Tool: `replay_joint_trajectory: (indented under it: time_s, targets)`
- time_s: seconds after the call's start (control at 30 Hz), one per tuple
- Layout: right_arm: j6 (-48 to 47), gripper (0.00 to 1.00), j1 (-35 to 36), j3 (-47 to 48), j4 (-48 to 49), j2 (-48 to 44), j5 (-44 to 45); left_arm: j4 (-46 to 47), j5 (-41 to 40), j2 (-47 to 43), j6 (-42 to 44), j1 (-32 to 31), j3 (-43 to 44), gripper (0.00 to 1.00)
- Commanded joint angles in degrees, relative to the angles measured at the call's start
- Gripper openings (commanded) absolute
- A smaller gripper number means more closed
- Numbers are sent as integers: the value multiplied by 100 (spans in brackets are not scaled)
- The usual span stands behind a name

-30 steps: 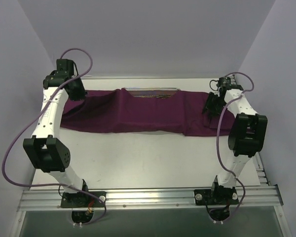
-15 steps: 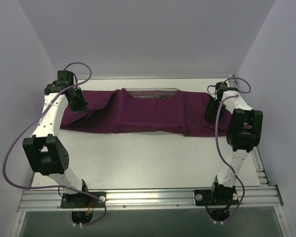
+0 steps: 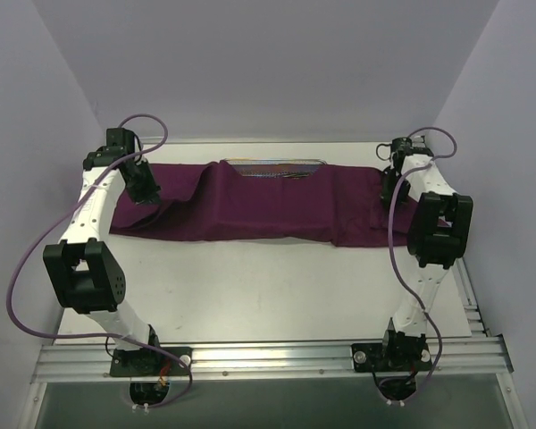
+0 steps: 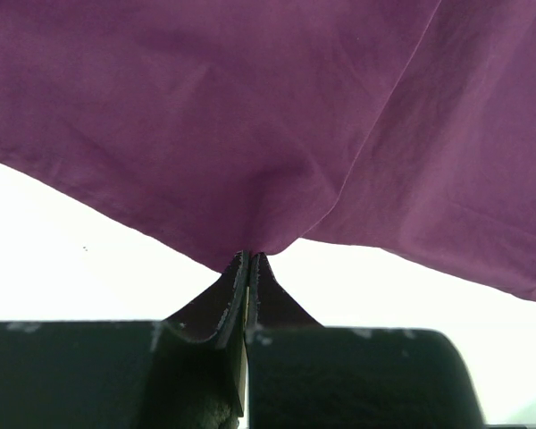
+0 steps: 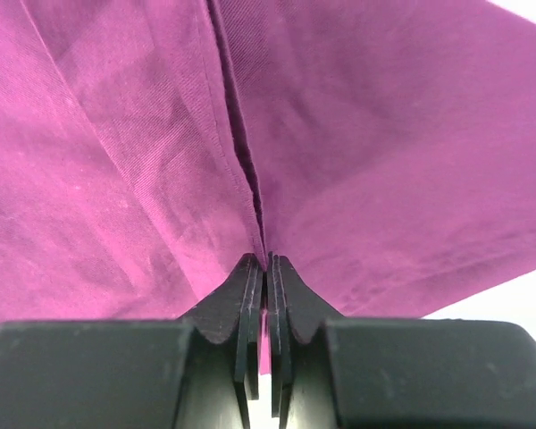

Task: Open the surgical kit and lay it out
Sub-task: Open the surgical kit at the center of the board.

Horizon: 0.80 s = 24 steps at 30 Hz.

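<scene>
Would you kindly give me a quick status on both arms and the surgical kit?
Left tool shut on purple cloth wrap, left end. Right tool shut on its right end. Wire-mesh tray showing at wrap's far edge. No obstruction seen.

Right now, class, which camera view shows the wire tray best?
The top external view: only it shows the tray, its rim peeking above the cloth at the far side. The wrist views show just cloth pinched in the left hand and the right hand, no tray.
</scene>
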Motion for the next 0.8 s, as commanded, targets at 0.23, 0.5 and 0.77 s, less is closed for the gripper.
replay_joint_trajectory:
  time_s: [0.23,0.5,0.77]
  targets:
    - [-267,0,-597,1688,-669,397,1213,264,39,-116,108,79,-179,2]
    - [-408,39,-633,3324,85,1338,2285,202,65,-231,135,97,-425,2]
    - [-310,64,-151,3004,-644,984,1907,158,30,-319,179,114,-408,2]
